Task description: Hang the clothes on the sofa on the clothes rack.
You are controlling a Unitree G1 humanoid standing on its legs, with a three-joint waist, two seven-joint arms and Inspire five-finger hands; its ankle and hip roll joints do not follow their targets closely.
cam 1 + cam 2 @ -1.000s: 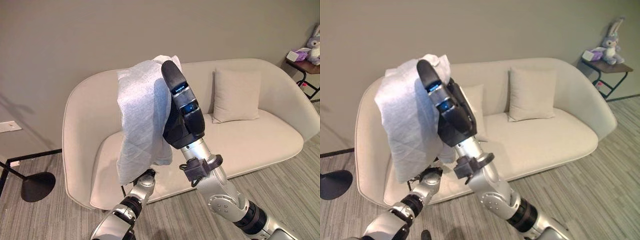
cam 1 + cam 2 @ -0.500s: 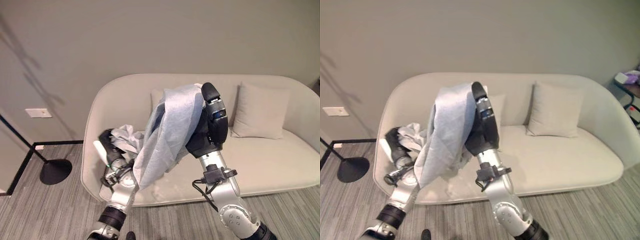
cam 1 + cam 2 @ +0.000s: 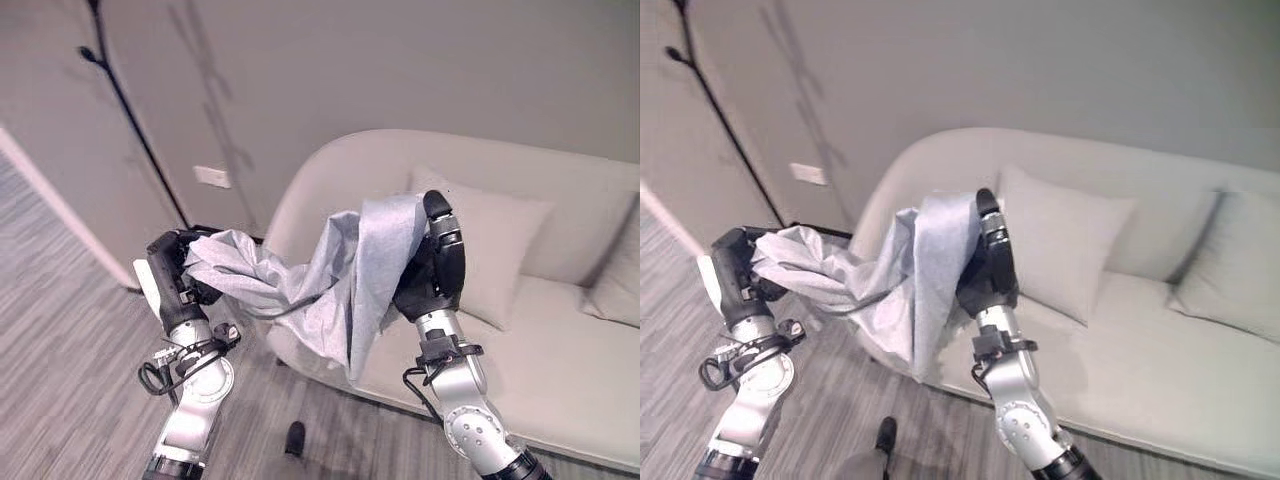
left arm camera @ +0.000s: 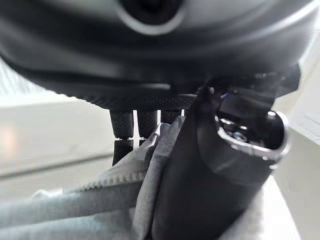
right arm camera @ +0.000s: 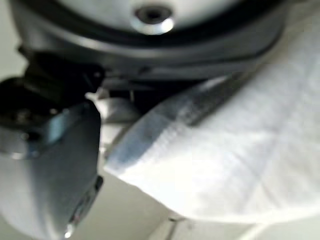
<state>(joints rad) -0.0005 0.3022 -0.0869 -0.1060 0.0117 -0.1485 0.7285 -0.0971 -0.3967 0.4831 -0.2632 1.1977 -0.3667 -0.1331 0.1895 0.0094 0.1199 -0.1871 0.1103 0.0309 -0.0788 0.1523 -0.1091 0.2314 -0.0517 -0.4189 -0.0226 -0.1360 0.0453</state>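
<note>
A light grey garment (image 3: 330,285) hangs stretched between my two hands in front of the beige sofa (image 3: 560,340). My left hand (image 3: 168,272) holds one bunched end low by the sofa's left arm; in the left wrist view its fingers (image 4: 124,134) and thumb curl round the cloth (image 4: 90,205). My right hand (image 3: 437,265) stands upright with the other end draped over its fingertips, and the cloth (image 5: 225,160) is pinched beside the thumb (image 5: 50,165). The clothes rack's thin black pole (image 3: 130,125) rises against the wall at upper left, beyond my left hand.
Two beige cushions (image 3: 495,250) lean on the sofa's back. A white wall socket (image 3: 212,177) sits beside the pole. Striped grey floor (image 3: 60,340) spreads out to the left of the sofa.
The camera has swung left, bringing the rack pole into view. My left hand has gripped and raised the hanging end of the garment, so the cloth now spans both hands.
</note>
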